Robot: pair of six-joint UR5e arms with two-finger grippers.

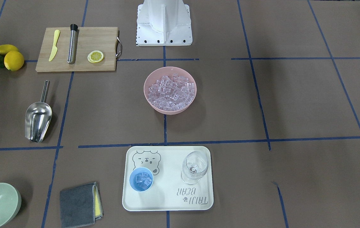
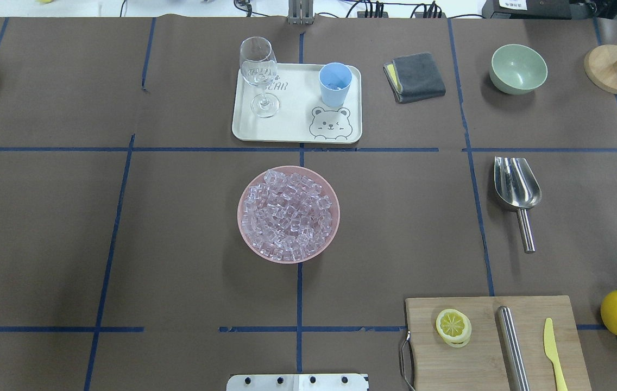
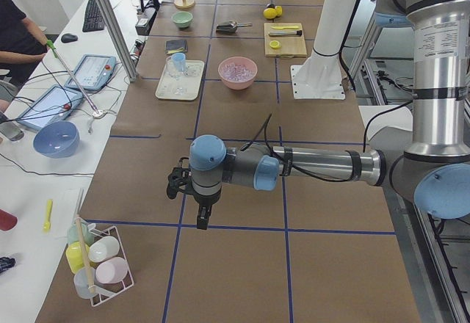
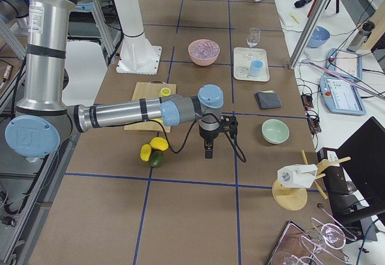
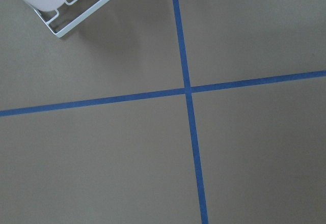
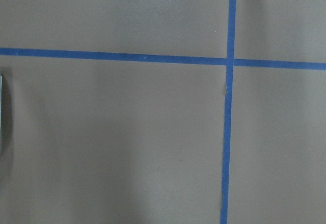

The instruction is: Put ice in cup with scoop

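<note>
Facing the robot, the scoop [image 1: 38, 120] lies alone with bare paper all around, and the cup [image 1: 132, 183], a few ice [image 1: 143, 179] cubes inside, stands on the tray [image 1: 167, 196]. From the left end, the left gripper [image 3: 203, 220] hangs fingers-down off a level forearm over open table, scoop and cup well beyond it, its opening impossible to tell. From the right end, the right gripper [image 4: 208, 152] hangs likewise near the lemons [image 4: 159, 143], cup far beyond, opening again unreadable.
</note>
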